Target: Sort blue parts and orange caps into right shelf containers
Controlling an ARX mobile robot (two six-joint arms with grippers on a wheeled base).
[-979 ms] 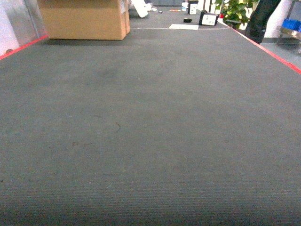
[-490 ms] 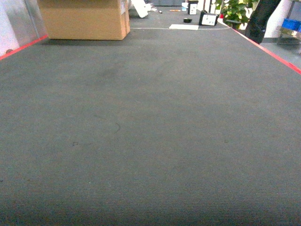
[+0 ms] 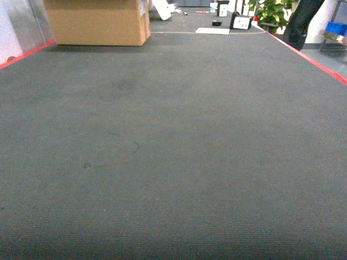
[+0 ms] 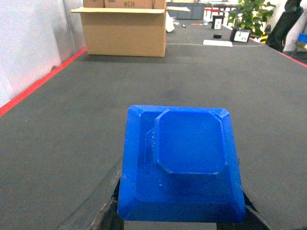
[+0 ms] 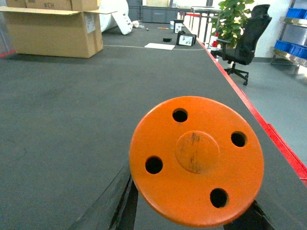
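Note:
My left gripper (image 4: 180,218) is shut on a blue part (image 4: 184,163), a square bevelled block with a raised eight-sided face, held up over the grey carpet. The right gripper (image 5: 189,218) is shut on an orange cap (image 5: 196,165), a round disc with a centre boss and several holes. Only the dark fingers (image 5: 111,201) show at either side of the disc. Blue crates (image 5: 293,12), the right shelf containers, stand on a metal shelf far off to the right, also glimpsed in the head view as blue crates (image 3: 336,27). Neither gripper appears in the head view.
Grey carpet (image 3: 173,141) stretches ahead, bordered by red tape lines (image 3: 312,57). A large cardboard box (image 3: 97,21) stands at the far left. A black office chair (image 5: 244,38) and a green plant (image 5: 230,17) sit at the far right, with small items and a white sheet (image 3: 212,31) beyond.
The head view has barely shifted over the last second; the carpet, box and chair keep nearly the same places, and no gripper enters it.

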